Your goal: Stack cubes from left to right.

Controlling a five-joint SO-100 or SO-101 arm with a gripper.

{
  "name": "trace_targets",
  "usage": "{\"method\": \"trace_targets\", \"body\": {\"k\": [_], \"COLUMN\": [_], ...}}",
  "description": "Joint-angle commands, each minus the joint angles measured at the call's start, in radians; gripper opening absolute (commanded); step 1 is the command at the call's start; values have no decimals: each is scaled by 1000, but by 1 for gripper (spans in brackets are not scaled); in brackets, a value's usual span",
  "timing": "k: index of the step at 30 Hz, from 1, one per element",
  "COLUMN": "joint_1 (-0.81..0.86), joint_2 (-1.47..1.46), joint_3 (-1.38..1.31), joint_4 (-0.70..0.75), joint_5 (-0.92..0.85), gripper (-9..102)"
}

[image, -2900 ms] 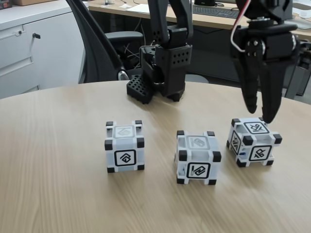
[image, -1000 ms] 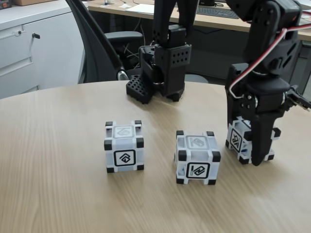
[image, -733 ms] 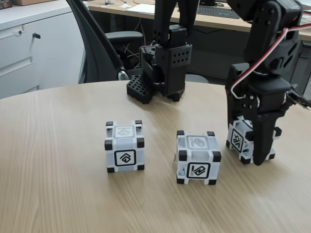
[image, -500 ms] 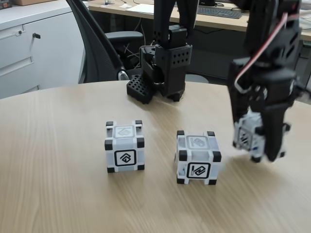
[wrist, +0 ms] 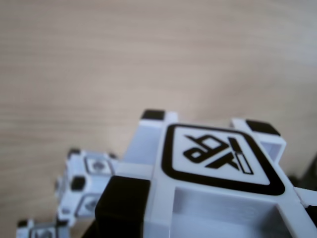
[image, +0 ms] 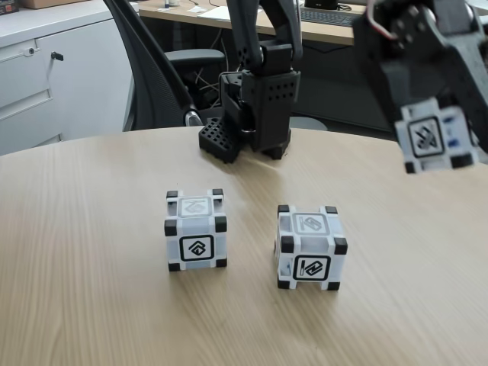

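— Where is the third cube?

— In the fixed view the lifted cube (image: 436, 138) hangs in the air at the right, well above the tabletop (image: 91, 229), clamped in the black tool (image: 446, 126); the picture is blurred there, so the fingers are hard to make out. The tool is closed on that cube.

— And the other two?

— The left cube (image: 196, 229) and the middle cube (image: 309, 248) stand upright on the tabletop, apart from each other, each with a black-framed glyph facing the camera. Behind them stands the arm's black base (image: 255, 114), and beyond that an office chair (image: 164, 69).

— What does the wrist view add?

— It gives the lifted cube (wrist: 208, 183) up close, one glyph face sharp, with the wood grain far below. At the lower left the middle cube (wrist: 86, 186) shows small and blurred, with a sliver of the left cube (wrist: 37, 229) at the bottom edge.
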Motion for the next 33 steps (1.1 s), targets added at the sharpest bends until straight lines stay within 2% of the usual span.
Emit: {"method": "trace_targets", "body": {"k": [1,9,22,28,33], "joint_1": [74,296,692,807,847], "joint_2": [72,74,54,43,-78], "joint_3": [-12,-12,-12,-12,-14], "joint_4": [25,83,91,89,87], "joint_5": [-58,-193,-434,-495,-508], "gripper": [0,0,0,0,0]}}
